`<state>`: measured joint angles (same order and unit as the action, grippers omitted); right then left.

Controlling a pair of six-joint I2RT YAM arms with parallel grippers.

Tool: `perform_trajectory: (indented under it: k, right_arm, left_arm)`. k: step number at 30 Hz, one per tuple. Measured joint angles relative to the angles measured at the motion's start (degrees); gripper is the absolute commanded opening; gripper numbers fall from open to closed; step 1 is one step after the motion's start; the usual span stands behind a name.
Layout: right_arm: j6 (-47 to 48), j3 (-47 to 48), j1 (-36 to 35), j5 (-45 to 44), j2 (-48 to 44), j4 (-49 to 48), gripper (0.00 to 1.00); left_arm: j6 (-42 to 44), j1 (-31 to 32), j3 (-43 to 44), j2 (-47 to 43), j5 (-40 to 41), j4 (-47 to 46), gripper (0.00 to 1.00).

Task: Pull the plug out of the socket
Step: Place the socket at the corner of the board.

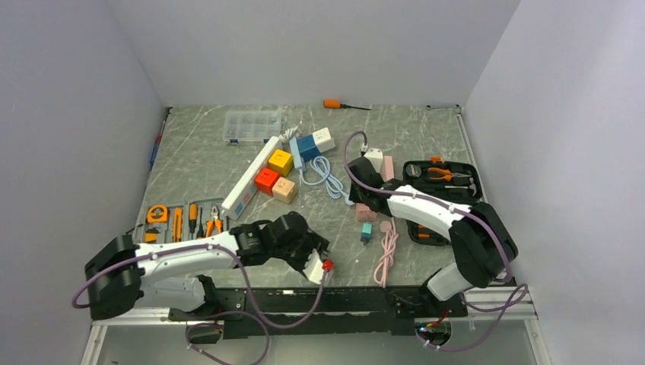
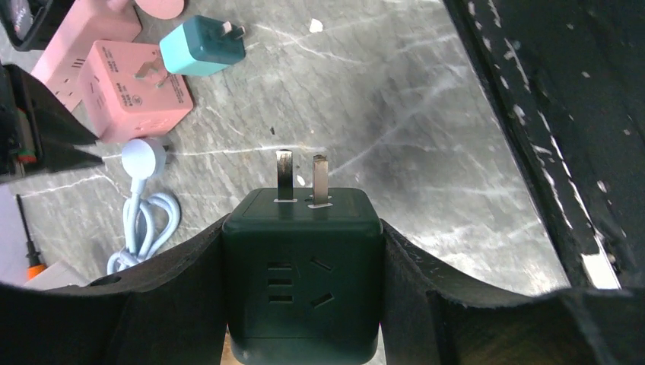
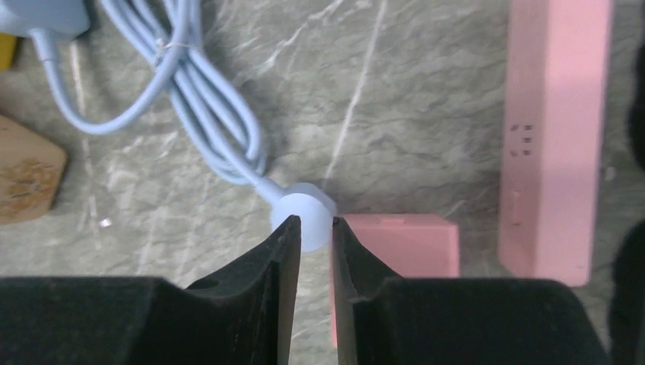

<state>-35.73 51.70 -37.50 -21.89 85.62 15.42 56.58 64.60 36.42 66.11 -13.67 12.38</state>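
In left gripper (image 2: 304,228), spread wide: dark green cube adapter (image 2: 303,281), clamped, prongs outward. At right gripper (image 3: 313,228), narrowed to slit: pale blue round plug (image 3: 303,209), just beside pink socket cube (image 3: 403,245) on surface (image 3: 395,91); pinch unclear

Prob. a robotics lab test cell. Plain pale walls (image 1: 304,46) box in a marble-look bench top (image 1: 426,144) on 3 sides. The left arm (image 1: 182,262) and right arm (image 1: 433,209) sit on a metal rail (image 1: 342,300) at the near edge, w/ purple cables (image 1: 251,304) hanging loose.

Workshop kit is spread over the bench:
- tool tray (image 1: 182,223)
- black tool case (image 1: 441,176)
- orange screwdriver (image 1: 335,104)
- clear parts box (image 1: 251,125), contents too small to tell
- white power strip (image 1: 251,179)
- coloured cube adapters (image 1: 280,161)
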Motion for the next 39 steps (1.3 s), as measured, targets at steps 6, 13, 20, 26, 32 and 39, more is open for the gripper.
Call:
perform_trajectory:
  k: [6,13,20,26,32,39]
  right_arm:
    - [-1.42,-4.31,-0.15,0.35,0.39,-2.8,0.2]
    - [-3.69,-10.12,-0.2,-0.2,-7.56,0.02,0.43]
    - [-3.13,-8.76,0.13,-1.01,-14.25,3.5,0.66]
    - [-2.4,-4.74,1.62,-1.01,-15.61,5.2,0.67]
    - [-1.9,-3.04,3.17,-0.87,-17.07,6.19,0.72]
    - [-1.84,-4.5,5.92,0.0,-22.14,7.3,0.81]
  left_arm:
    - [-3.48,0.0,11.15,10.78,-0.2,4.9,0.0]
    - [-5.92,0.81,23.39,19.34,-0.02,9.7,0.0]
    - [-9.51,6.34,24.68,26.4,0.11,9.7,0.0]
    - [-13.86,9.35,31.01,36.26,0.33,12.59,0.0]
    - [-15.98,9.46,38.05,41.88,2.38,11.41,0.09]
    - [-18.67,9.64,40.22,42.51,2.54,14.16,0.99]
